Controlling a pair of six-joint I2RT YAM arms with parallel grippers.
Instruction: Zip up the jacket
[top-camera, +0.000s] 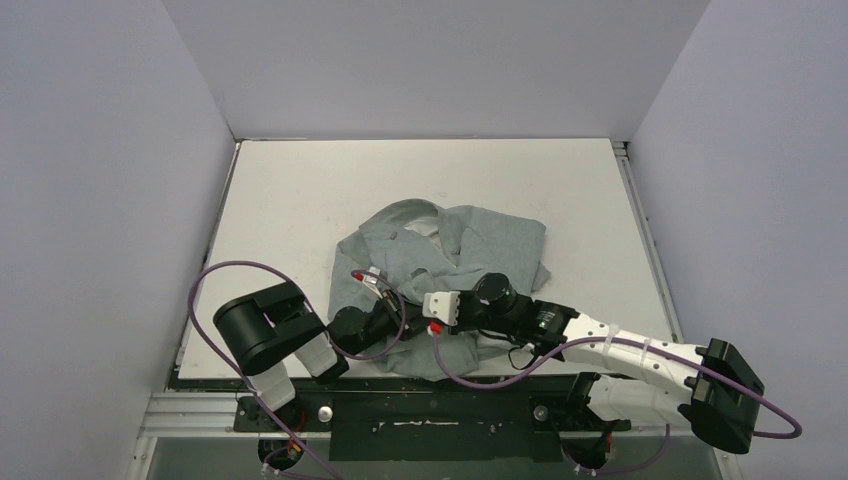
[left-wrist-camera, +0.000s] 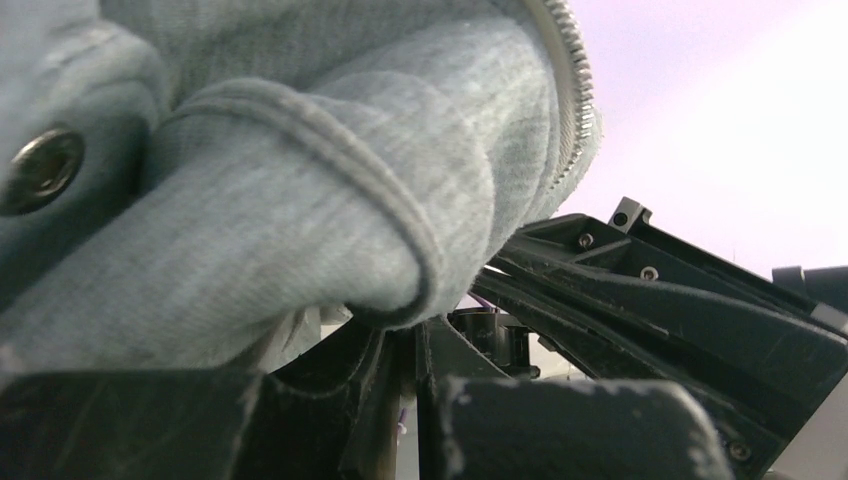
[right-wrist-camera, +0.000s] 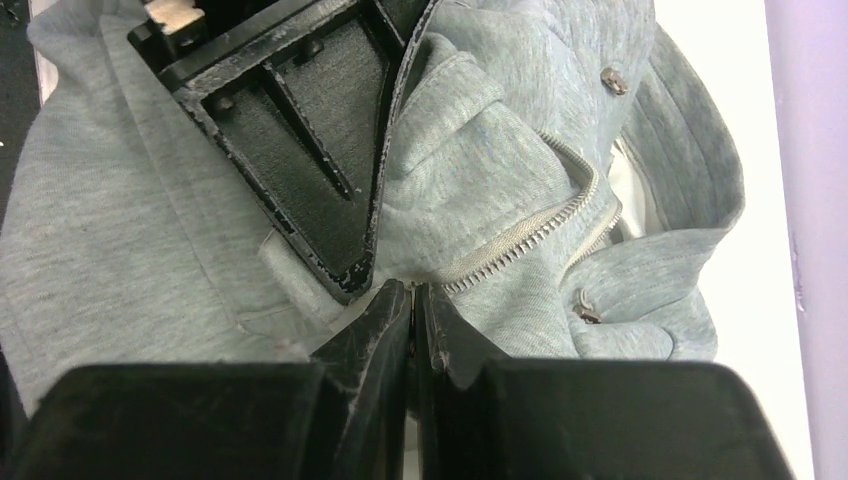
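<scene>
Centrally, jacket (top-camera: 480, 245) heaped on white table (top-camera: 300, 200), pale walls (top-camera: 430, 70); left gripper (left-wrist-camera: 415, 400), right gripper (right-wrist-camera: 413, 320) closed.

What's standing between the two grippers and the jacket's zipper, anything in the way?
Nothing visible. The left gripper and right gripper both sit shut against the jacket, tips close together by one end of its zipper. Only the jacket's own folds lie around them.

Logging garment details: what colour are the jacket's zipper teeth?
Pale off-white teeth; best in right wrist view.
</scene>
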